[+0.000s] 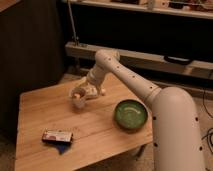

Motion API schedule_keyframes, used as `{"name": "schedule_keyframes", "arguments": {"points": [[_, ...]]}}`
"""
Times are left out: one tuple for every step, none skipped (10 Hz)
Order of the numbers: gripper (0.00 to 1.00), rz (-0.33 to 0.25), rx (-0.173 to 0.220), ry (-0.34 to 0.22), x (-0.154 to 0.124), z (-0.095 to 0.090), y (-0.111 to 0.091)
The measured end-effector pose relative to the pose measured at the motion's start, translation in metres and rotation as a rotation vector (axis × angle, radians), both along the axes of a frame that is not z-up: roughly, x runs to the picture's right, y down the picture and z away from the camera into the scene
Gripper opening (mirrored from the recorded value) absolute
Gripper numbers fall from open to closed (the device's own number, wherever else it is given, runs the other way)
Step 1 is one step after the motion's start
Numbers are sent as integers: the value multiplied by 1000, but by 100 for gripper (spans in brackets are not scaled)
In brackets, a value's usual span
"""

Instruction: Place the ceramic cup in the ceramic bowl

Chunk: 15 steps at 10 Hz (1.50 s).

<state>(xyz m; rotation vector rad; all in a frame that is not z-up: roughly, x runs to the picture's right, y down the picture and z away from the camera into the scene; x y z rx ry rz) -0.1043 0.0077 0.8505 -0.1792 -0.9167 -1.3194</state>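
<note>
Gripper (85, 94) is low over the back-left part of the wooden table (102, 145), at the end of the white arm (131, 80) that reaches in from the right. It is still closing on the ceramic cup (78, 102): the cup sits right against it, on its left side, and is tilted rather than upright. A bit of reddish inside shows at the cup's top. Can't tell whether the cup base touches the tabletop or is just clear of it.

Ceramic bowl (131, 115) is on the table to the right of the cup, well apart from it, near the right edge. Its green inside faces up, with 0 items in it.

1 red-and-white packet (56, 136) lies flat near the front-left of the table, with a small blue piece (62, 148) touching its front edge. Both are well apart from cup and bowl.
</note>
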Motion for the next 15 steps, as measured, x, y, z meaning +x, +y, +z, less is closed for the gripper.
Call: {"name": "schedule_keyframes", "arguments": {"points": [[54,3,-1,0,-2,-1,-1],[53,8,-6,3,-1,0,0],[53,16,-10,5,0,-1,0],[53,22,-13,7,-1,1,-1],[53,25,-13,11,-2,5,-2],[53,26,-13,13,-3,8,-3],[53,24,-14,15,-4,15,-3],[53,25,-16,15,-4,20,-2],[53,23,-21,16,-5,27,1],[51,15,-29,17,-9,32,5],[43,11,-34,16,-11,35,8],[35,11,-37,13,-12,37,9],[21,29,-52,-10,-15,35,5],[13,50,-58,-37,-17,30,0],[4,70,-63,-63,-17,20,-8]]}}
